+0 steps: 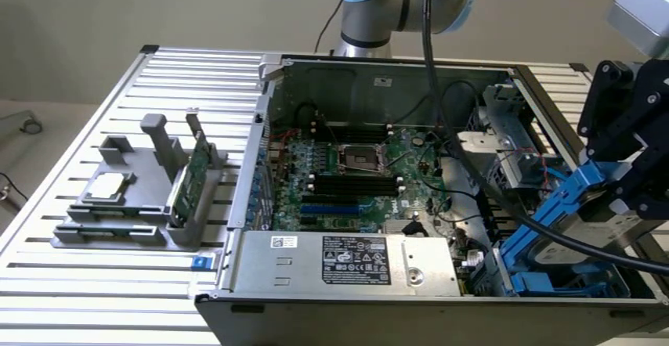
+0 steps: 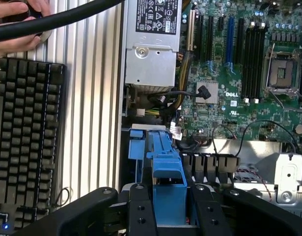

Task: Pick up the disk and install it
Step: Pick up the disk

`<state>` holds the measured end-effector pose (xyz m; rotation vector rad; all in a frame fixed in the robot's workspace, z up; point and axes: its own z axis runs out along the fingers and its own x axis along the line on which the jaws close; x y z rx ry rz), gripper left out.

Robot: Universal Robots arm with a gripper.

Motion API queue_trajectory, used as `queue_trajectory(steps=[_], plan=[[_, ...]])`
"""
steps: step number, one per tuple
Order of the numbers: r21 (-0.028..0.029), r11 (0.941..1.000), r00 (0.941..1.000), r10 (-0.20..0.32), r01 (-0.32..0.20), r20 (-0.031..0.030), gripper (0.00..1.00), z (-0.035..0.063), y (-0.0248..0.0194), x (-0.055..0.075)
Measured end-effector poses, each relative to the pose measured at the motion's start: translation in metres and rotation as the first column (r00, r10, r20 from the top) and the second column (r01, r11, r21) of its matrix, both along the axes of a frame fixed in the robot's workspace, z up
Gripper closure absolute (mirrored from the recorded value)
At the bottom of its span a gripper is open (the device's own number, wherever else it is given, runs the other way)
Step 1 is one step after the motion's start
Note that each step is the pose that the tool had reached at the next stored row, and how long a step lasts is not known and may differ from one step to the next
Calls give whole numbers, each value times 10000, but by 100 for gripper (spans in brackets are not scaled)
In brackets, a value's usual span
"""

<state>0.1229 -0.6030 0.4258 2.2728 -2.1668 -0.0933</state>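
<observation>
Here, the pincer (image 2: 170, 199) grips the disk (image 1: 559, 205) by its blue rails, tilted over the open computer case (image 1: 418, 318) on the slatted surface (image 1: 94, 283)

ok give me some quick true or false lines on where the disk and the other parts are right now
1. The jaws are shut on the disk. True.
2. The disk lies on the grey fixture. False: it is held at the end of the open computer case on the exterior view's right.
3. A green circuit card stands upright in the grey fixture. True.
4. A cooler covers the processor socket. False: the socket is bare.
5. A keyboard lies on the slatted table. True.
</observation>
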Motion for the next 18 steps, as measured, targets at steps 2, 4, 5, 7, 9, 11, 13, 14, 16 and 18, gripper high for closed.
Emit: queue_trajectory(steps=[2,4,5,7,9,11,13,14,16,18], plan=[[39,10000,10000,9,-9,0,67,-17,-10,0],[57,10000,10000,20,-20,1,67,-36,-19,0],[61,10000,10000,26,-26,1,67,-48,-24,0],[68,10000,10000,39,-39,0,67,-75,-35,0],[74,10000,10000,53,-53,1,67,-104,-45,0],[78,9999,10000,70,-70,2,67,-135,-58,0],[75,9999,10000,84,-84,2,66,-157,-70,0],[76,9999,10000,90,-90,2,60,-166,-75,0],[75,9999,9999,102,-102,2,60,-177,-81,0],[78,9999,9999,112,-112,2,53,-191,-85,0]])
